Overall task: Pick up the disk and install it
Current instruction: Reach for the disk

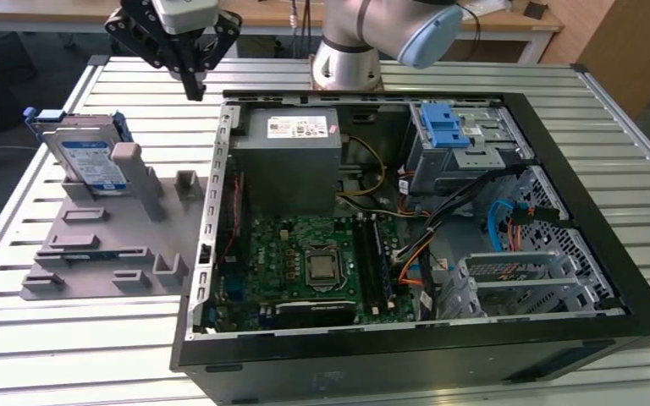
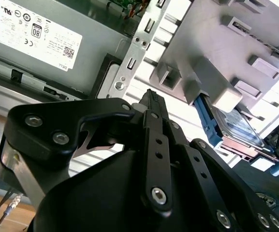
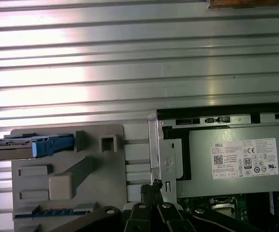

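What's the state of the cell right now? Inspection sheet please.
Surface: slatted metal table, carrying a grey fixture and an open PC case.
Job's things: disk on edge in the fixture, not picked up.
Clutter: nothing seen.
Hand: hand shut, empty, hovers above the table between disk and case.
Cables: coloured wire bundles inside the case.
Surroundings: wooden furniture behind the table.
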`<action>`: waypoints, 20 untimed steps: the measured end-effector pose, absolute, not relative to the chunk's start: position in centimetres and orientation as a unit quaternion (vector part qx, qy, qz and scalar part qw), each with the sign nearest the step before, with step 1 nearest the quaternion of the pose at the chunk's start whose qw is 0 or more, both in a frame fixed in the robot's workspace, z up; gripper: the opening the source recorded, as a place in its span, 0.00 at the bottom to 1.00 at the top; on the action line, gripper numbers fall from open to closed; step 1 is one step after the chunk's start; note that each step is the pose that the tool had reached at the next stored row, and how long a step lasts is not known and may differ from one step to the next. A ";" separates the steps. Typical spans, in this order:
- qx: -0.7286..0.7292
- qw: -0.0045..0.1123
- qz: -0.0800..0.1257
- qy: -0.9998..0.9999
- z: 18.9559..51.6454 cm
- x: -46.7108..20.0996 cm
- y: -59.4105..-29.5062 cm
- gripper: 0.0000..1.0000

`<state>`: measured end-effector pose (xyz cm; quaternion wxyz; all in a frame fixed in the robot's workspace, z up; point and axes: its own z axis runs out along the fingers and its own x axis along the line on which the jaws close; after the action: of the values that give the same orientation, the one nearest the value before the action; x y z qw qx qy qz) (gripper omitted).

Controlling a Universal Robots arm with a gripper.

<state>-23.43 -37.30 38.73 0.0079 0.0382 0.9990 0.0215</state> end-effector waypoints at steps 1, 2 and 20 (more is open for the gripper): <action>0.038 0.007 0.022 0.999 38.7 -23.5 -37.3 0.11; 0.038 0.007 0.021 0.999 38.7 -23.6 -37.3 0.11; 0.038 0.001 0.022 0.999 38.7 -25.4 -37.2 0.11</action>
<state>-25.43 -37.24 38.65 0.0008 0.0382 0.9990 0.0216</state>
